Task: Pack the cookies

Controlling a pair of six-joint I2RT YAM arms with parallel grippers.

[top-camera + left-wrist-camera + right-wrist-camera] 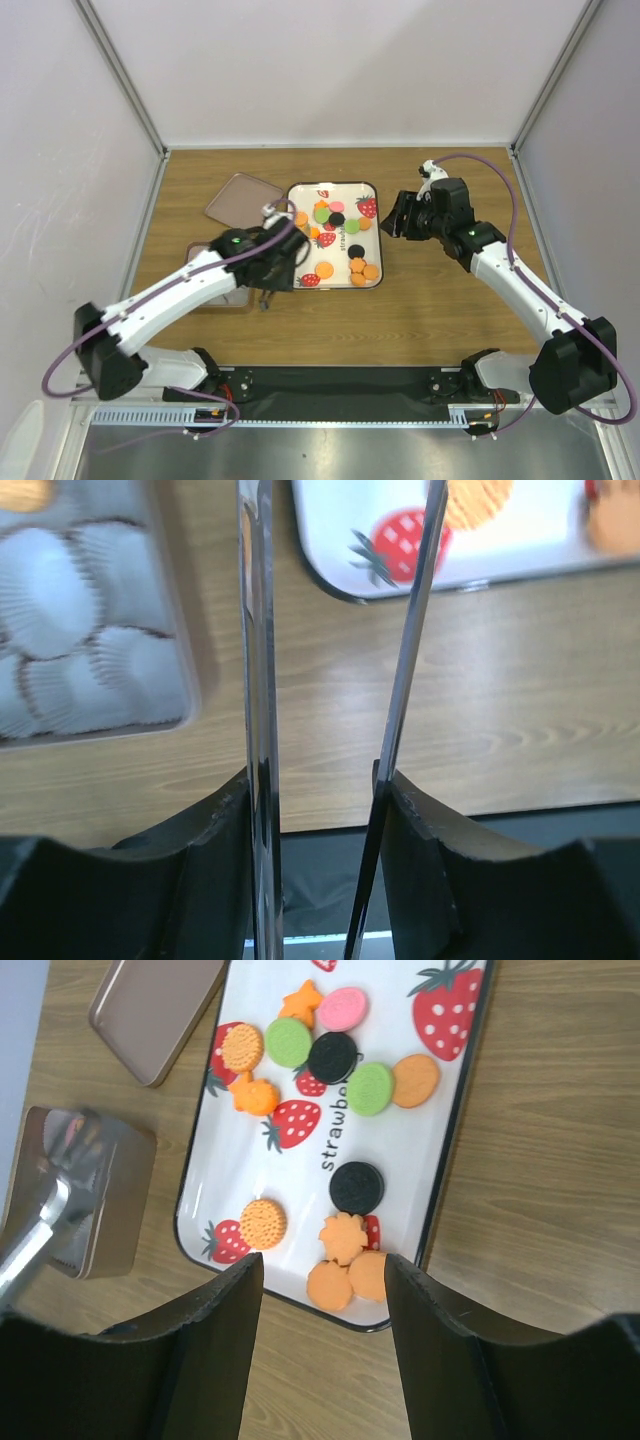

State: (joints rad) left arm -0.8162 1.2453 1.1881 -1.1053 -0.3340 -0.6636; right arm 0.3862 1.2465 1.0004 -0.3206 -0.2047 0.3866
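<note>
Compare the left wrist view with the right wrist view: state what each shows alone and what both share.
Left wrist only: white pleated paper cups in a brown box, and the thin metal arms of the tongs held in the left pincer, nothing between them. Right wrist only: the pink, green and black round cookies, a flat brown lid, and the open right pincer. Both: orange cookies and the white strawberry-printed tray on the wooden table.

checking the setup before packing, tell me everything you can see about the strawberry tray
The strawberry tray is a white rectangular tray with rounded corners and a thin dark rim, glossy like enamel or melamine. Red strawberry pictures and the word "strawberry" are printed on it. It lies flat on the wooden table, mid-table, beside a brown lid. Loose cookies lie on it: orange, green, black and one pink, mostly clustered at the far end and the near right corner. Neither end effector touches it.
</note>
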